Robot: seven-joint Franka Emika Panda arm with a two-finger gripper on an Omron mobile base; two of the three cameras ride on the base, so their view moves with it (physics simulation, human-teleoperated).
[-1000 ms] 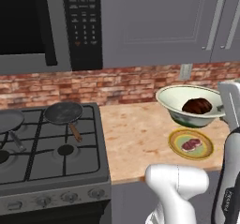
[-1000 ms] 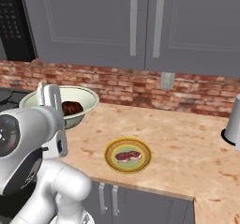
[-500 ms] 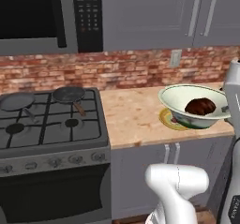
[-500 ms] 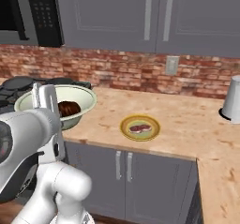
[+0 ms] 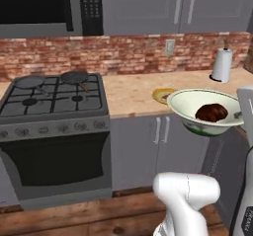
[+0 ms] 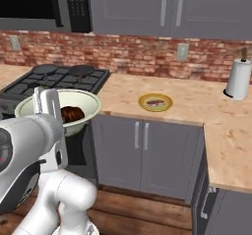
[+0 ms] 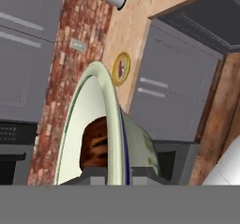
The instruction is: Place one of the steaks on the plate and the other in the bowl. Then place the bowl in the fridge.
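Note:
My gripper (image 7: 117, 174) is shut on the rim of the pale cream bowl (image 5: 197, 101), which hangs in the air in front of the counter's cabinets. Inside the bowl lies the darker brown-red steak (image 5: 211, 112). From the right base view the bowl (image 6: 81, 97) and its steak (image 6: 72, 114) sit just behind my white hand, with the gripper (image 6: 53, 115) at the near rim. The yellow plate (image 5: 161, 95) rests on the counter, and the red steak (image 6: 156, 102) lies on the plate (image 6: 155, 96). The fridge is out of view.
A black stove (image 5: 54, 99) with two dark pans (image 5: 74, 76) stands to the left, under a microwave (image 5: 34, 5). A paper towel roll (image 5: 221, 64) stands at the counter's far right. Grey cabinet doors (image 6: 142, 153) and wooden floor lie below the bowl.
The whole picture has shifted: the base has backed away from the counter. The bowl with its steak stays in the gripper and now hangs off the counter, in front of the cabinets.

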